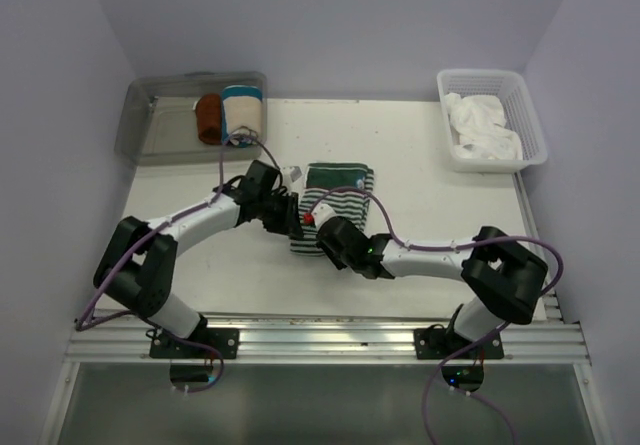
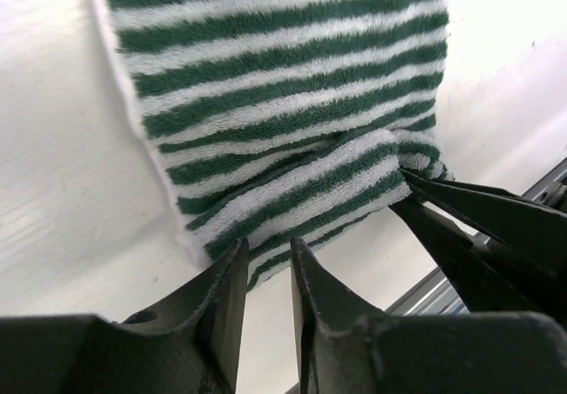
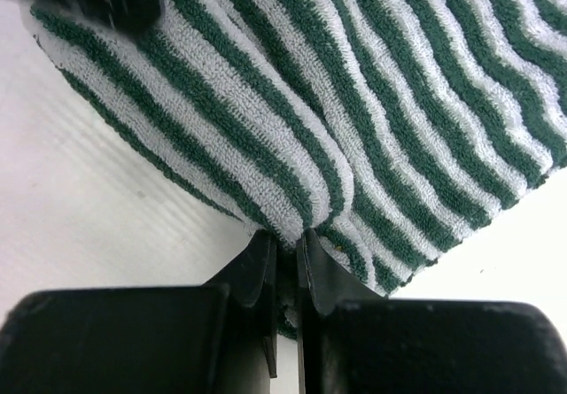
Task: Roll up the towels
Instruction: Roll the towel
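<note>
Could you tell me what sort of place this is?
Probably a lab robot test cell: a white table boxed in by plain walls, arms bolted to an aluminium rail, a clear bin and white basket holding towels, with a striped towel mid-table.

Pale lilac walls enclose a white table — metal rail along its near edge.

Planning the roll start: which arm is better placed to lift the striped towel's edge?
Right: right gripper is shut on an edge fold of the striped towel; left gripper sits at that edge, grip unclear.
</note>
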Controlling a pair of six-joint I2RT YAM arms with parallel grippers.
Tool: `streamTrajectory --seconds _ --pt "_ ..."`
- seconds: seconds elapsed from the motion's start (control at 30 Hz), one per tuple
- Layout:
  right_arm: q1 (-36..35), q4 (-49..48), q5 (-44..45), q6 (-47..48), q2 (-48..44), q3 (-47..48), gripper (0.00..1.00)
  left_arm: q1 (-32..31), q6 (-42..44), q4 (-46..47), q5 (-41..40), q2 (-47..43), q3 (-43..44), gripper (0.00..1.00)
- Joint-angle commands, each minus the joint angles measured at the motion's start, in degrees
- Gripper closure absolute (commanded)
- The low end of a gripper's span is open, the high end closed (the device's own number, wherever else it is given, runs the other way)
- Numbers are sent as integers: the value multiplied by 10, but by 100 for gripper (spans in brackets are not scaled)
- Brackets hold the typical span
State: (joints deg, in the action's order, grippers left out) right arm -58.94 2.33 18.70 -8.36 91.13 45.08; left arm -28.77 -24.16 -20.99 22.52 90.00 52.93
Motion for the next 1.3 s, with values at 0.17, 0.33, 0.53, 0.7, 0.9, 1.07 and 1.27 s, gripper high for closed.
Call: streamTrajectory --seconds 0.17,0.33,0.53,0.7,0.9,1.07,1.27 --pt "2 145 -138 -78 -32 68 100 36 8 -64 -43 -120 47 61" --pt "24 178 -184 -115 -9 98 100 37 -1 -91 -54 -148 47 47" --pt "73 166 -304 -191 11 101 100 37 -20 -111 -65 -197 8 29" --pt "97 146 -348 -232 35 92 100 37 -54 -106 -57 -241 -47 16" --pt "121 108 -410 -257 47 76 100 36 -102 -59 -29 -251 -113 11" --pt "131 109 -436 -260 67 79 100 37 -125 -23 -27 -229 -135 11" --pt "142 99 -465 -264 72 75 100 36 -142 37 -27 -202 -163 16"
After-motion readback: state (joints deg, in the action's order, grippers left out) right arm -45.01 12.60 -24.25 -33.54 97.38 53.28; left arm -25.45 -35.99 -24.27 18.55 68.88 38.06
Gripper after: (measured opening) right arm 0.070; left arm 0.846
